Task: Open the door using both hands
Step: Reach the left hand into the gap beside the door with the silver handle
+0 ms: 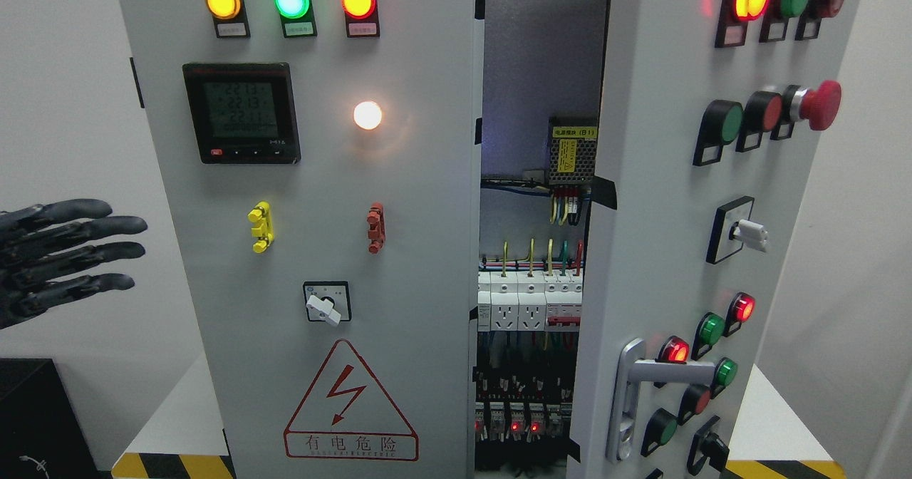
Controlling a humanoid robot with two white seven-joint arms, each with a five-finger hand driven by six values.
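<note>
white walls stand behind a grey electrical cabinet (313, 251) on a white surface (171, 422) edged with yellow-black tape. its right door (662, 251) stands ajar, showing breakers and wiring in the gap; the lower interior is dark and hard to read. the left door bears a red triangle warning sign (349, 404) reading "有电危险". the left hand (60, 254), cut off at the frame edge, hovers apart from the cabinet, fingers spread wide, holding nothing. the door handle (630, 393) is untouched.
</note>
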